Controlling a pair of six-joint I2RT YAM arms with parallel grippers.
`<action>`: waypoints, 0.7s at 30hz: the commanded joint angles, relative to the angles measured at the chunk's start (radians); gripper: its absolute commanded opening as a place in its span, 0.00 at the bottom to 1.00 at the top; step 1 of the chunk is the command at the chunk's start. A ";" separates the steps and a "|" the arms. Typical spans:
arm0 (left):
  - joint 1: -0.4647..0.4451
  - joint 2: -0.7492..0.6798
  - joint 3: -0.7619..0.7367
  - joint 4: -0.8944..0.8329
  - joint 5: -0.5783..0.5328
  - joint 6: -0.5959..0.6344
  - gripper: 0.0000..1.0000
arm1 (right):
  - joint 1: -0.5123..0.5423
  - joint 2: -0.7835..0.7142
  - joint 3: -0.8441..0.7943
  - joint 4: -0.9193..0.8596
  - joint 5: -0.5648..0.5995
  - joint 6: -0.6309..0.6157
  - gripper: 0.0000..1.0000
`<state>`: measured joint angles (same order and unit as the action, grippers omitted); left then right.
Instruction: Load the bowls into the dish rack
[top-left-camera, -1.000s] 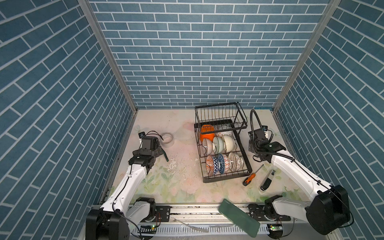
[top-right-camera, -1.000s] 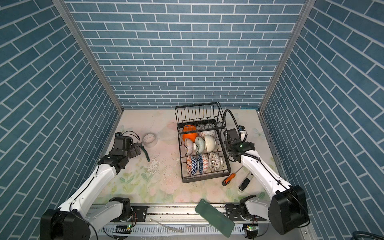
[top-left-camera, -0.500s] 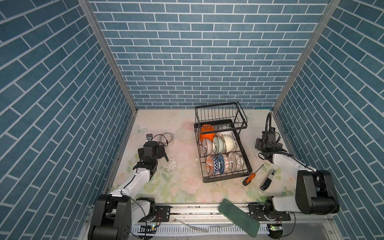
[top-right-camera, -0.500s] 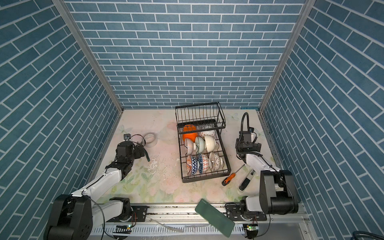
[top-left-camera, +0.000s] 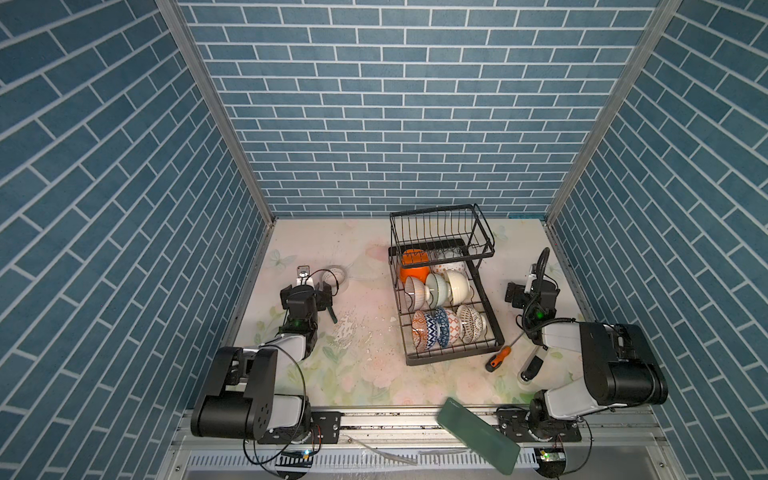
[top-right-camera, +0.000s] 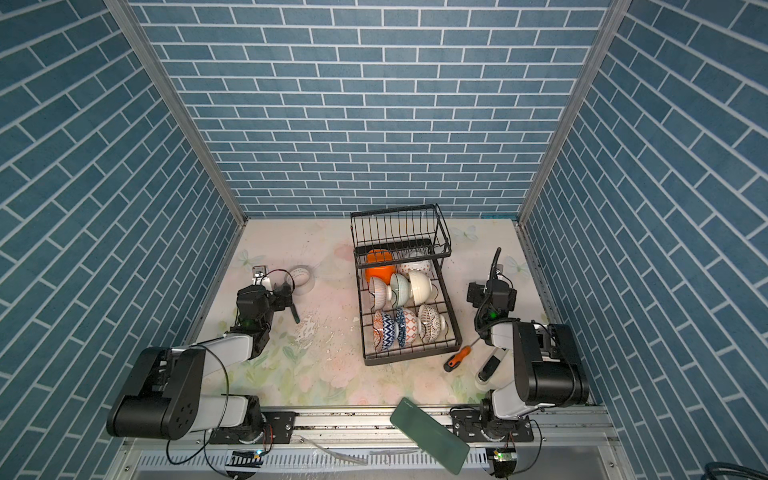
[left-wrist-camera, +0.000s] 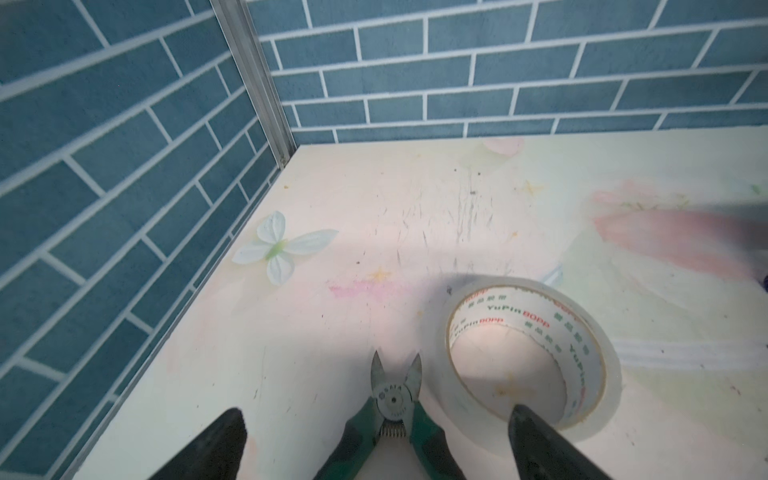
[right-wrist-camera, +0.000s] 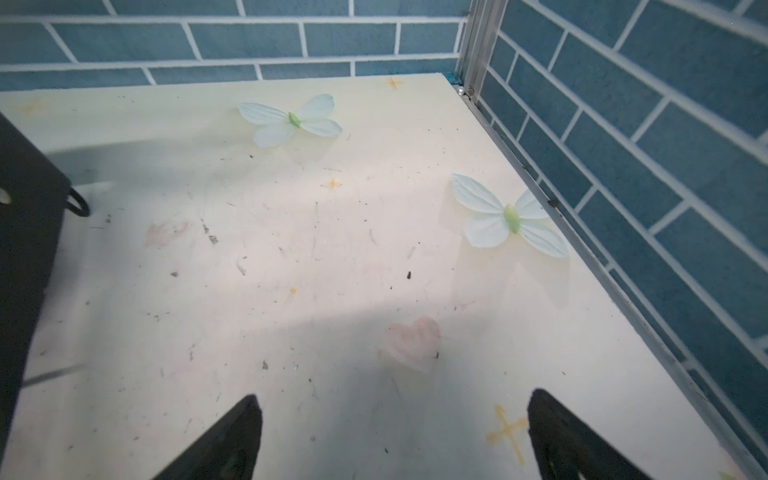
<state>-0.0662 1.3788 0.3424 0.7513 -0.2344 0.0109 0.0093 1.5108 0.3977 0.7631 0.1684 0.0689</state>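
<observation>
Floral tabletop (right-wrist-camera: 291, 249) — left tool (left-wrist-camera: 376, 411) and right tool (right-wrist-camera: 395, 397) spread wide, empty.

Pale floral table (top-left-camera: 365, 374) carries the black dish rack (top-left-camera: 455, 355) right of centre, a tape roll (top-left-camera: 336, 275) just beside green-handled cutters (left-wrist-camera: 395, 401) at left, and an orange-handled screwdriver (top-left-camera: 498, 359) near the rack's front corner

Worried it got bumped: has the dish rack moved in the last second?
No. The dish rack sits where it was, equally near the back wall and the orange screwdriver by its front corner.
</observation>
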 joint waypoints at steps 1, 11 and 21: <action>0.015 0.083 -0.034 0.206 0.041 0.034 1.00 | -0.009 0.019 -0.053 0.176 -0.120 -0.069 0.99; 0.016 0.147 0.016 0.159 -0.012 0.014 1.00 | -0.040 0.026 -0.025 0.135 -0.002 0.017 0.99; 0.015 0.154 0.010 0.185 -0.015 0.020 1.00 | -0.037 0.028 -0.023 0.139 -0.001 0.012 0.99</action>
<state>-0.0574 1.5326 0.3428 0.9253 -0.2401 0.0341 -0.0284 1.5299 0.3653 0.8761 0.1490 0.0738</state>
